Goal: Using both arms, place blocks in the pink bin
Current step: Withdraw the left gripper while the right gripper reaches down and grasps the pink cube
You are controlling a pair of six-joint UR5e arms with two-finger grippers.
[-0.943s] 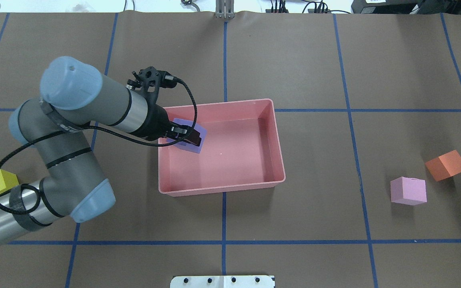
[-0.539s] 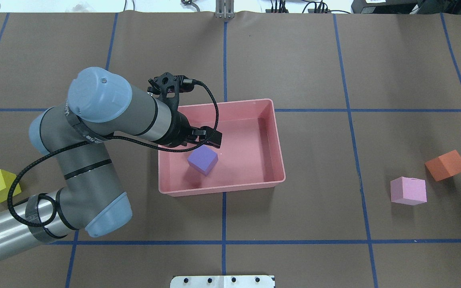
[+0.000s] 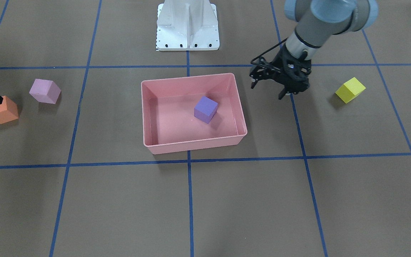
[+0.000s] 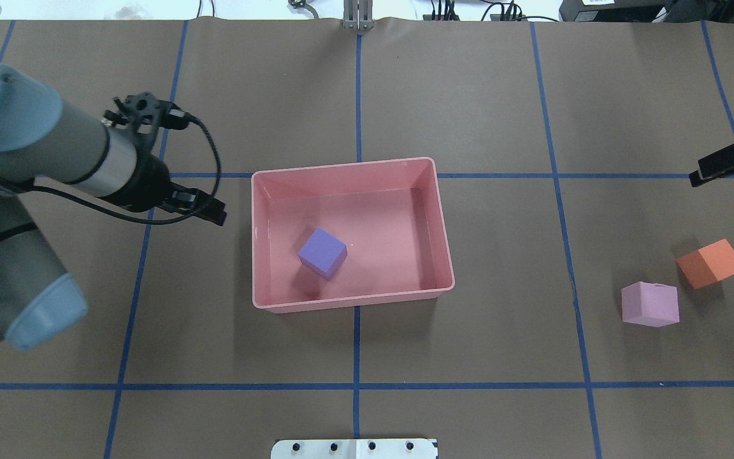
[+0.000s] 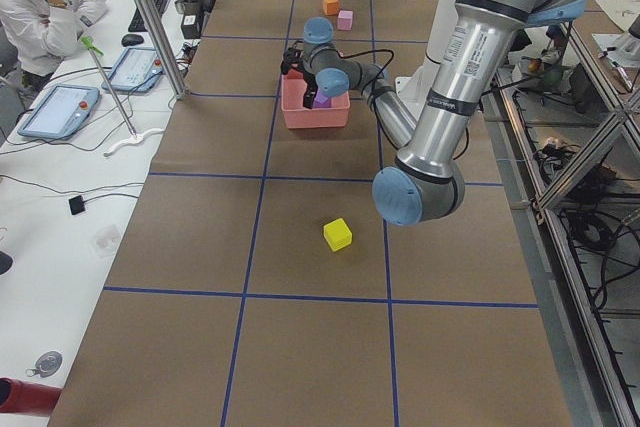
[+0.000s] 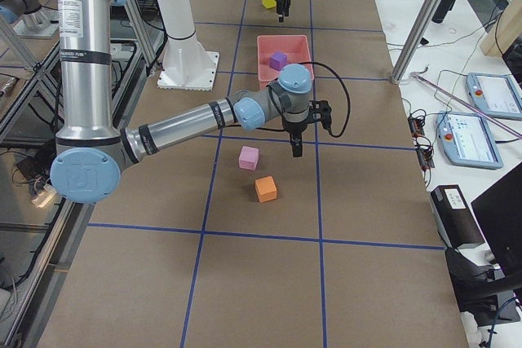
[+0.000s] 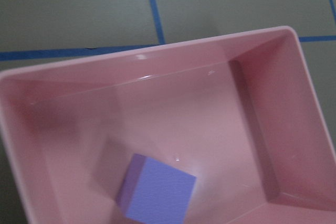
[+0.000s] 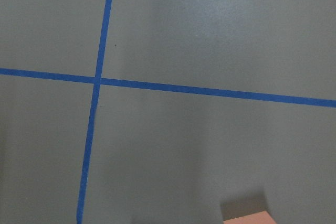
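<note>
My left pincer (image 4: 211, 209) apart, empty | my right pincer (image 4: 701, 172): apart, empty | orange block (image 4: 711, 262) near it; off-centre descent could knock it away.

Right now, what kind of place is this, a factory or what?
Probably a robotics lab, not a factory: the left arm reaches over a brown-papered table gridded with blue tape, and tablet-like control pendants lie on a side desk beside a seated person.

Robotics lab: tape-gridded table (image 4: 469, 350), teach pendants (image 6: 488, 109), aluminium posts (image 5: 152, 22).
</note>
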